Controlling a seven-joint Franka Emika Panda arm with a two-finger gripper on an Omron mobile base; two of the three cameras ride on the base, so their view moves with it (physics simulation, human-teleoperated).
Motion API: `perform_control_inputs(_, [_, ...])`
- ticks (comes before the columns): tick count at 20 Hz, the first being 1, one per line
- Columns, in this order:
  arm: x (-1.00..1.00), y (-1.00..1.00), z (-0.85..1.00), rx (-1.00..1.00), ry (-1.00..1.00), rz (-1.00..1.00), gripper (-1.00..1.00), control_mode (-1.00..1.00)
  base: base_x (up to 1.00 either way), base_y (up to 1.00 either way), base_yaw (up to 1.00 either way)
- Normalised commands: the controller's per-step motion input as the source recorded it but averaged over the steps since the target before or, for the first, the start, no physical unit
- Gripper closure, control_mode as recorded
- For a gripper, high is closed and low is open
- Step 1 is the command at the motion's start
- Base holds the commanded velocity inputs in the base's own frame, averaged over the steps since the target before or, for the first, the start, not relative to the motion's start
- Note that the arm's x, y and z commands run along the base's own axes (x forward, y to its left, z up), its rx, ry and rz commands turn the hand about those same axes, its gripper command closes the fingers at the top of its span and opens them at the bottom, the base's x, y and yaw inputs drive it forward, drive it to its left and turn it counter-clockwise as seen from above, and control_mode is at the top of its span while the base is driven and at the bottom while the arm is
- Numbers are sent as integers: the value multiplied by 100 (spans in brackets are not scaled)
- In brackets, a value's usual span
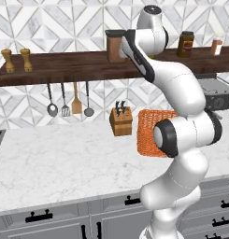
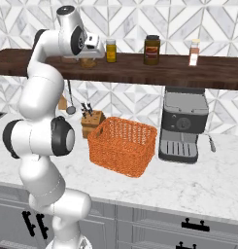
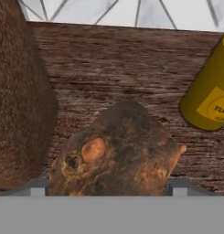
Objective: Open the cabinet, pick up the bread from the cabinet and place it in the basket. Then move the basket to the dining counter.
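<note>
Right under my pincer (image 3: 106, 189) lies the bread (image 3: 115, 153), a dark brown lumpy piece resting on the dark wooden shelf (image 3: 131, 68). My two fingertips (image 3: 38, 188) stand one at each side of it, spread wide around the lump; whether they press on it I cannot tell. Just to one side of the bread rises a tall brown canister (image 3: 19, 91), and on the other side, a little apart, a yellow jar (image 3: 209, 91) leans into my hand view. Behind them is the patterned tile wall (image 3: 131, 11).

From the right base view my hand is up at the shelf (image 2: 140, 68), with the bread (image 2: 87, 62) just below it and the yellow jar (image 2: 110, 50) beside. Farther along the shelf stand a dark jar (image 2: 151, 49) and a small white bottle (image 2: 194, 52).

Down on the marble counter (image 2: 188, 185) sits the orange woven basket (image 2: 123, 145), upright, well below the bread. The wooden knife block (image 2: 91, 122) stands just behind its left corner, and a grey coffee machine (image 2: 183, 124) is near its right side
</note>
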Motion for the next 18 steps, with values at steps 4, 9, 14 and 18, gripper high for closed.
perform_control_inputs(4, [-16, 0, -21, 0, -4, 0, 100, -100, 0, 0, 0])
perform_control_inputs(9, [-90, -50, 18, 0, 1, 0, 100, -100, 0, 0, 0])
perform_control_inputs(14, [-100, -81, 13, 1, 16, 0, 100, -100, 0, 0, 0])
perform_control_inputs(18, [-100, -95, -9, 0, 1, 0, 100, -100, 0, 0, 0])
